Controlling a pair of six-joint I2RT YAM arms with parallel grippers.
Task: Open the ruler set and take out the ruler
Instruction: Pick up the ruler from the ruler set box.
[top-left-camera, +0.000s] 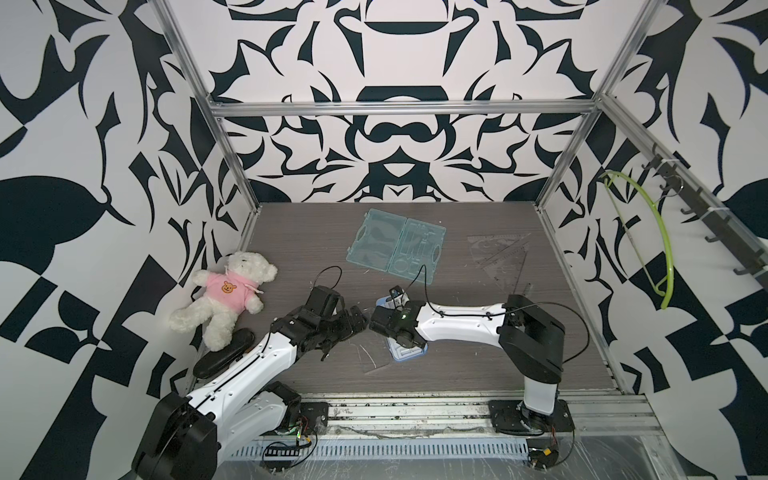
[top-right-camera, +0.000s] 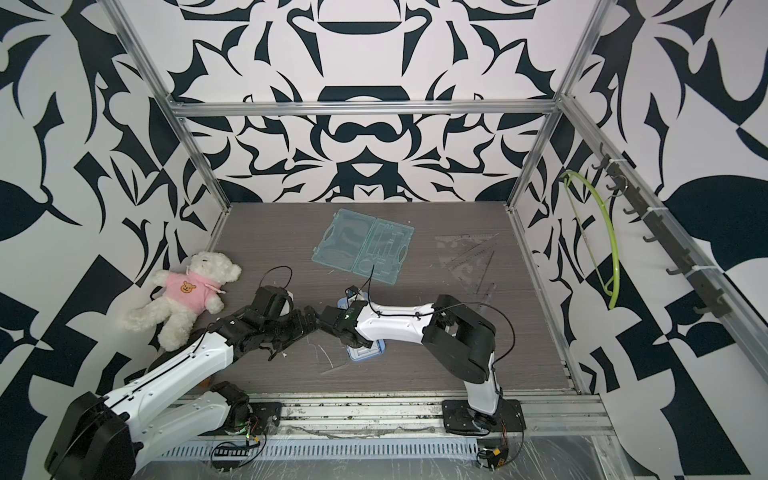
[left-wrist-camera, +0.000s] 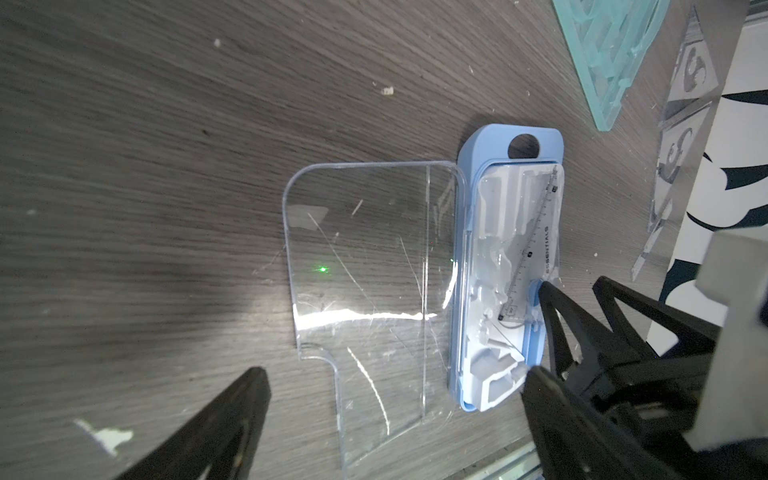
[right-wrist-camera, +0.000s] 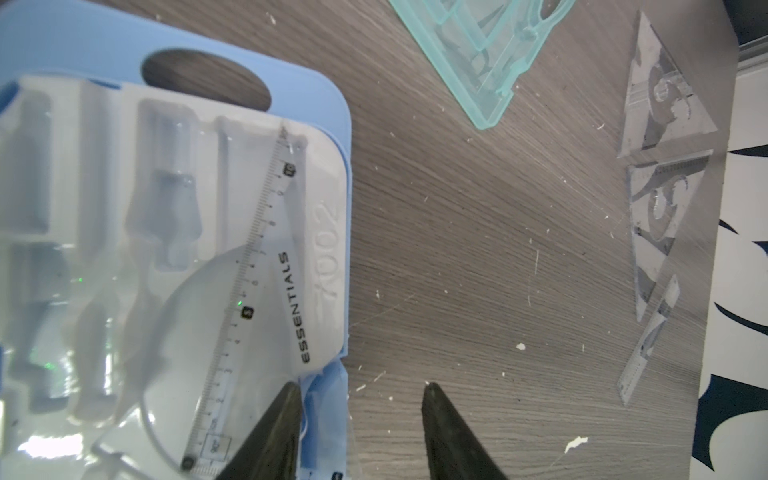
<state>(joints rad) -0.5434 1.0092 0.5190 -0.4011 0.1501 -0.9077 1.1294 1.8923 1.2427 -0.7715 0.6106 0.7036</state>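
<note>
Lying open near the front edge of the table (top-left-camera: 457, 365), about midway along it, the case (left-wrist-camera: 482, 145) had its clear lid (left-wrist-camera: 365, 257) folded flat beside it, so the opening looked done and only the lifting-out was left. The left gripper (left-wrist-camera: 395, 370) hung over the lid, jaws spread wide, with nothing in them. The right gripper (right-wrist-camera: 361, 388) stood about half open and clamped nothing: one tip sat at the case's rim by the ruler's low-numbered end, and its partner was over bare table just outside.

In the white tray (right-wrist-camera: 104, 124) the ruler (right-wrist-camera: 270, 291) lay slantwise over a protractor (right-wrist-camera: 187, 332), which suggested it was loose rather than seated in a slot. It was probably very light, thin, stiff but slightly springy, and slick. Lying flat, it offered no face to pinch. The best hold seemed to be the end nearest the right gripper, tipped or slid over the rim first, then taken across its thickness. A hard squeeze might have made it skid away.

Both top views hid most of the case under the right wrist. Whether the tip touched the ruler could not be told. That finger cut off the ruler's near end, and its clear edges were hard to trace against the tray
</note>
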